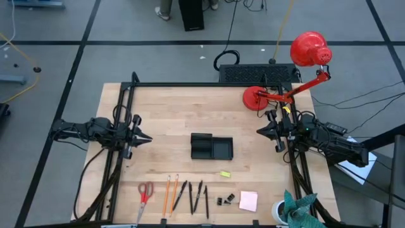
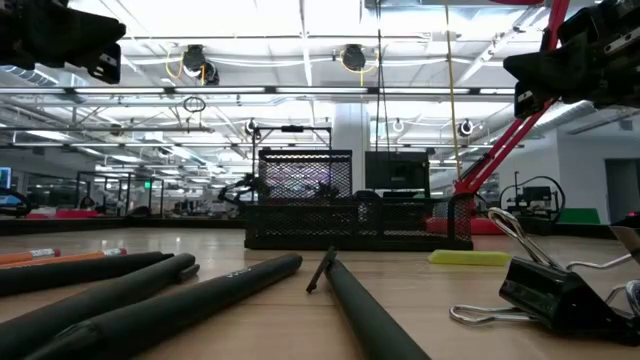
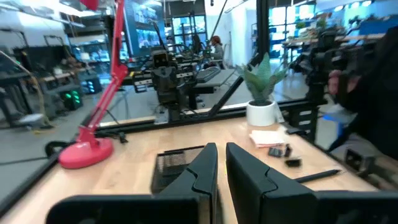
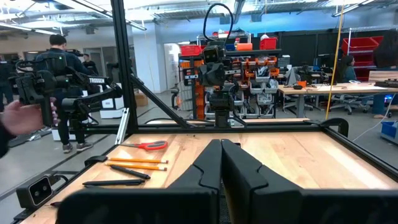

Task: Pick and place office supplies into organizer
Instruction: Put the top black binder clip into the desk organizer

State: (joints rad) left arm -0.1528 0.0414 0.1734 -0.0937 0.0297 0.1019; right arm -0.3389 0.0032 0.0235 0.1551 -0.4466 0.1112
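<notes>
My left pincer (image 1: 147,138) hovers over the table's left side, tips pointing right toward the middle. Its fingers (image 3: 205,171) stand almost together, only a thin slit between them, nothing held. My right pincer (image 1: 259,131) hovers over the right side, tips pointing left, closed on nothing; the fingers (image 4: 214,163) meet.

Organizer (image 1: 211,147) sits mid-table, between my two pincers, well apart from both, a bit nearer the right one. It is a low black tray; its compartments look empty from above.

Supplies lie in a row along the near edge, all nearer than both pincers. From the left:
- scissors (image 1: 145,192), red handles, nearest to my left pincer but well apart from it
- two pencils (image 1: 170,193), orange, side by side, just right of the scissors
- pens (image 1: 192,196), black, several, fanned, near of the organizer
- yellow-green piece (image 1: 225,174), alone, between the organizer and the row
- binder clips (image 1: 225,201), black, small cluster
- sticky pad (image 1: 248,201), pink, touching or just beside the clips, near of my right pincer, well apart

Far right corner: red lamp (image 1: 308,50), base (image 1: 255,97) on the table just far of my right pincer. Near right corner: potted plant (image 1: 292,209).
</notes>
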